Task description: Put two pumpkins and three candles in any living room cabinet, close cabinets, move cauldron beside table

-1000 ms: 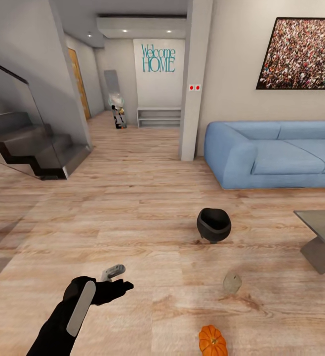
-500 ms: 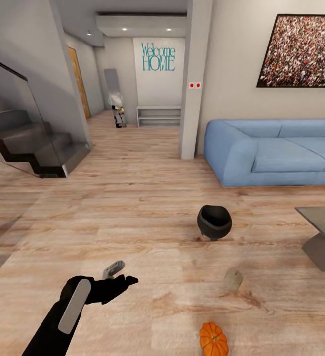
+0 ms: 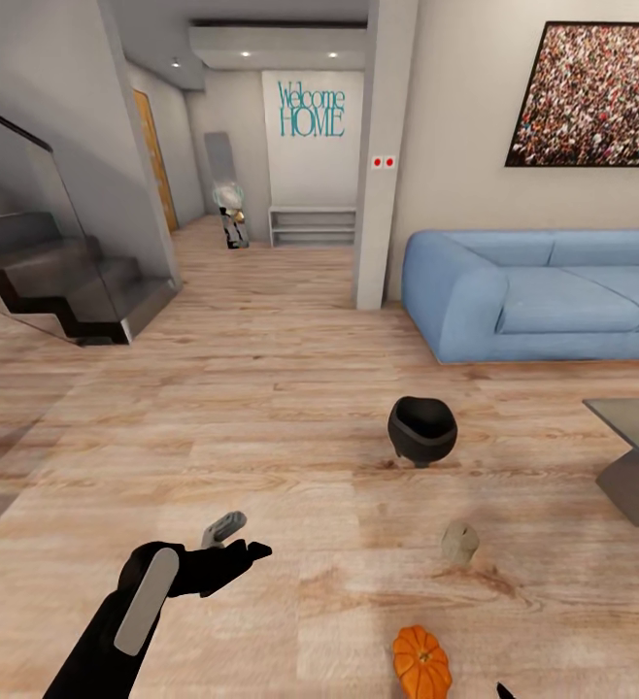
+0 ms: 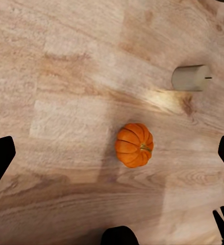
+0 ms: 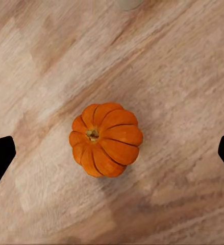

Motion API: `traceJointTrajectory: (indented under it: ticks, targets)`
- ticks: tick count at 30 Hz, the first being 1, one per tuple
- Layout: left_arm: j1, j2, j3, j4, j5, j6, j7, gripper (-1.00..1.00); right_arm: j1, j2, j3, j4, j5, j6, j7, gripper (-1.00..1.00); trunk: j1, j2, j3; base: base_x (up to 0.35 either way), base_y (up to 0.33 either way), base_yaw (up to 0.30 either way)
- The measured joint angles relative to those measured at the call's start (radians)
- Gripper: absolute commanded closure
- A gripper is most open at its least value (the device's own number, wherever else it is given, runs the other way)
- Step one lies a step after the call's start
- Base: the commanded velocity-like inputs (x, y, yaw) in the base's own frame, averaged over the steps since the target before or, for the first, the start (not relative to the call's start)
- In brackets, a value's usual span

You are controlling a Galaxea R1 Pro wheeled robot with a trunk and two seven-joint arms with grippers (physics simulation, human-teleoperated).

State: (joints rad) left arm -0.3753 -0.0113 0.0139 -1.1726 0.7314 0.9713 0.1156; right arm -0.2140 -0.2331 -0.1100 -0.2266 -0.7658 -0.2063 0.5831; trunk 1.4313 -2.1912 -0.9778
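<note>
1. Pumpkin (image 3: 420, 663) lies on the floor, left pincer (image 3: 230, 542) hanging wide beside it, barely shifted since a second ago.
2. Candle (image 3: 460, 542) and cauldron (image 3: 421, 428) wait beyond (untouched).
3. My right pincer (image 5: 112, 153), spread wide, has crept up to the near right of the pumpkin; I judge a grab comes next.

A blue sofa (image 3: 543, 291) sits against the pale wall (image 3: 455, 146), under a speckled picture (image 3: 596, 95), on wood-plank floor (image 3: 261, 408).

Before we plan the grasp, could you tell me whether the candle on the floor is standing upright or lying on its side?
Standing upright: the candle's wick points up from its top, not sideways along the floor.
</note>
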Motion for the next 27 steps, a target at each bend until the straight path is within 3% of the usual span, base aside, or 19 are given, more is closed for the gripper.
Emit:
traceJointTrajectory:
  ticks: [4, 9, 10, 13, 16, 20, 23, 27]
  targets:
    - [0.000, 0.000, 0.000, 0.001, 0.000, 0.000, 0.000, -1.00, 0.000, 0.000, -0.001, 0.007, -0.025, 0.006, 0.077, -1.00, 0.015, -0.028, -0.013, 0.000, 0.000, 0.000]
    - [0.000, 0.000, -0.002, 0.001, 0.000, 0.000, 0.000, -1.00, 0.000, -0.004, -0.002, 0.008, -0.029, 0.019, 0.116, -1.00, 0.035, -0.063, -0.028, 0.000, 0.000, 0.000]
    - [0.000, 0.000, -0.002, 0.001, 0.000, 0.000, 0.000, -1.00, 0.000, -0.003, -0.002, 0.006, -0.030, 0.041, 0.118, -1.00, 0.038, -0.070, -0.031, 0.000, 0.000, 0.000]
    - [0.000, 0.000, -0.003, 0.002, 0.000, 0.000, 0.000, -1.00, -0.011, -0.006, -0.004, -0.017, -0.030, 0.198, 0.122, -1.00, 0.050, -0.091, -0.041, 0.000, 0.000, 0.000]
    - [0.000, 0.000, -0.004, 0.002, 0.000, 0.000, 0.000, -1.00, -0.069, -0.008, -0.004, -0.053, -0.023, 0.327, 0.119, -1.00, 0.061, -0.112, -0.050, 0.000, 0.000, 0.000]
    - [0.000, 0.000, -0.004, 0.002, 0.000, 0.000, 0.000, -1.00, -0.109, -0.008, -0.003, -0.066, -0.022, 0.376, 0.067, -1.00, 0.077, -0.140, -0.063, 0.000, 0.000, 0.000]
    - [0.000, 0.000, -0.004, 0.002, 0.001, 0.000, 0.000, -1.00, -0.126, -0.007, -0.003, -0.074, -0.021, 0.383, -0.016, -1.00, 0.088, -0.161, -0.072, 0.000, 0.000, 0.000]
    - [0.000, -0.001, -0.004, 0.003, 0.000, 0.000, 0.000, -1.00, -0.131, -0.006, -0.002, -0.077, -0.022, 0.384, -0.046, -1.00, 0.104, -0.189, -0.085, 0.000, 0.000, 0.000]
